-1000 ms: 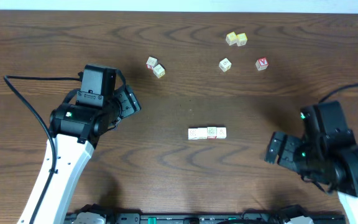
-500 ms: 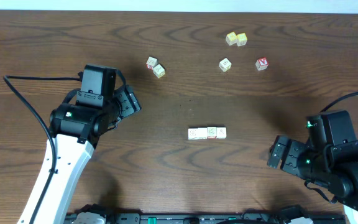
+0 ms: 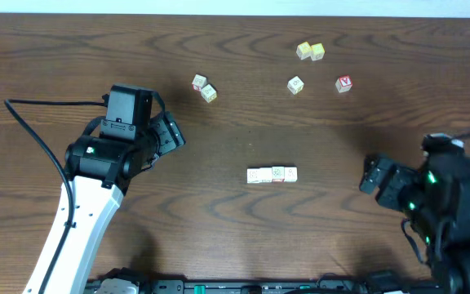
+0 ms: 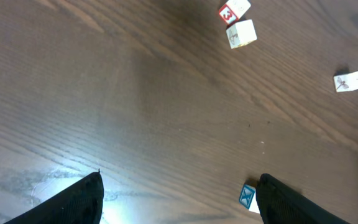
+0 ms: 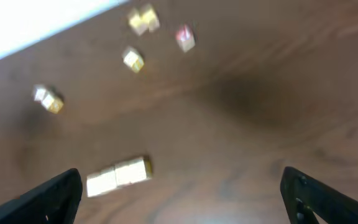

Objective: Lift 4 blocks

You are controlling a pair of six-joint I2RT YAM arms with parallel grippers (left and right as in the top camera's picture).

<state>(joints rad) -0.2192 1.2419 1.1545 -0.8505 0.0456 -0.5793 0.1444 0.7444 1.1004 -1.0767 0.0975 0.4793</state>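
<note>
Four pale blocks (image 3: 272,174) lie in a tight row at the table's middle. My left gripper (image 3: 172,135) hovers open to their upper left, well apart from them. In the left wrist view its jaws (image 4: 180,182) stand wide over bare wood, and one block with a blue X (image 4: 247,196) peeks out beside the right finger (image 4: 291,202). My right gripper (image 3: 375,177) is open to the right of the row. The blurred right wrist view shows the row (image 5: 117,174) ahead between its spread fingers (image 5: 61,194).
Loose cubes lie at the back: a pair (image 3: 203,87) at back left, two yellowish cubes (image 3: 310,51), one pale cube (image 3: 295,84) and a red-letter cube (image 3: 343,83). A black cable (image 3: 47,104) trails from the left arm.
The right arm has swung away from the table's front edge and turned, bringing its gripper level with the block row. The left arm and all the blocks have stayed still.
</note>
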